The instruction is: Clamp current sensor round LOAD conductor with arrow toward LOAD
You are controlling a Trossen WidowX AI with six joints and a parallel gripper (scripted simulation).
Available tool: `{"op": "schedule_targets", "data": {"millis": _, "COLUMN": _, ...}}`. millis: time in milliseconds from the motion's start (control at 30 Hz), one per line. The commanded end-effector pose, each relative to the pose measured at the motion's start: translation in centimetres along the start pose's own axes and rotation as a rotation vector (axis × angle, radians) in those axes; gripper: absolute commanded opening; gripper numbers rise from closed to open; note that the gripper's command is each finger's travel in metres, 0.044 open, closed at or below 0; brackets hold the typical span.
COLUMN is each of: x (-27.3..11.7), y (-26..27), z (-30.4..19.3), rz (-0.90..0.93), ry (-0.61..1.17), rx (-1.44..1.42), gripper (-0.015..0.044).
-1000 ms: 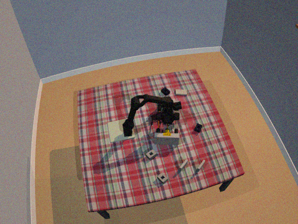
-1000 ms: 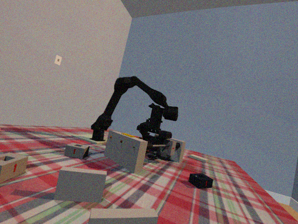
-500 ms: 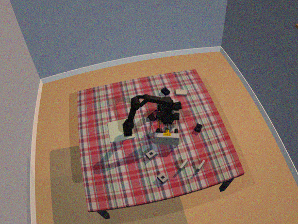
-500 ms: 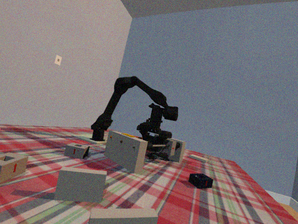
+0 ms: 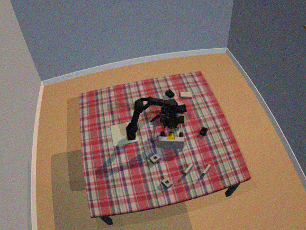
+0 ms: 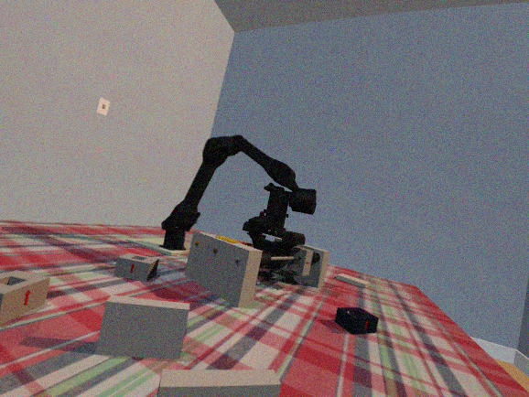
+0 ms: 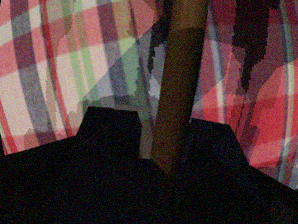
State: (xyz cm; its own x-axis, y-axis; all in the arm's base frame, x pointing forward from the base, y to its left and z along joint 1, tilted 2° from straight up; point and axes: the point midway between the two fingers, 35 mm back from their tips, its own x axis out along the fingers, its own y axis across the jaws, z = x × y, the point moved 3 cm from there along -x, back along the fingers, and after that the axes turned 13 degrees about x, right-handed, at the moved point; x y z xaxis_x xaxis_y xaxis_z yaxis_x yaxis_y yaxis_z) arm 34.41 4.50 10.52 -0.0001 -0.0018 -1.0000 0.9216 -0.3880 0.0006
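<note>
In the wrist view a brown-orange conductor (image 7: 176,95) runs between my two dark fingertips. My gripper (image 7: 154,155) (image 6: 276,270) points down between two upright grey end walls (image 6: 220,270) (image 5: 170,144). The fingers stand wide and are shut on the current sensor, which is too dark to tell apart from them. The latch, the sensor's arrow and whether its halves meet are hidden. A yellow marker (image 5: 171,136) (image 6: 227,239) sits on top of the near wall; its lettering is not readable. Another orange conductor length (image 5: 163,128) shows beside the gripper in the top view.
Two grey square-holed blocks (image 5: 155,158) (image 5: 167,182) with red arrows stand toward the front. Two thin pale panels (image 5: 188,168) (image 5: 205,169) stand at the front right. Dark blocks (image 5: 203,131) (image 5: 169,93) lie right and behind, the rear one beside a pale block (image 5: 186,95).
</note>
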Motion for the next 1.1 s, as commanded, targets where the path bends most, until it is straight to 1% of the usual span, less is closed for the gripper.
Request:
{"op": "schedule_targets", "data": {"millis": 0, "x": 0.0, "y": 0.0, "z": 0.0, "rz": 0.001, "ry": 0.000, "rx": 0.000, "gripper": 0.0000}}
{"op": "schedule_targets", "data": {"millis": 200, "x": -0.2, "y": -0.1, "z": 0.0, "rz": 0.033, "ry": 0.007, "rx": -0.002, "gripper": 0.0000}}
{"op": "schedule_targets", "data": {"millis": 567, "x": -1.2, "y": -0.7, "z": 0.2, "rz": 0.243, "ry": 0.059, "rx": -0.004, "gripper": 0.0000}}
{"op": "schedule_targets", "data": {"millis": 600, "x": -1.2, "y": -0.7, "z": 0.2, "rz": 0.246, "ry": 0.060, "rx": -0.003, "gripper": 0.0000}}
{"op": "schedule_targets", "data": {"millis": 633, "x": -1.1, "y": -0.6, "z": 0.1, "rz": 0.199, "ry": 0.050, "rx": -0.009, "gripper": 0.0000}}
{"op": "schedule_targets", "data": {"millis": 933, "x": -1.1, "y": -0.6, "z": 0.1, "rz": 0.199, "ry": 0.050, "rx": -0.009, "gripper": 0.0000}}
{"op": "schedule_targets", "data": {"millis": 1067, "x": -1.1, "y": -0.6, "z": 0.1, "rz": 0.199, "ry": 0.050, "rx": -0.009, "gripper": 0.0105}}
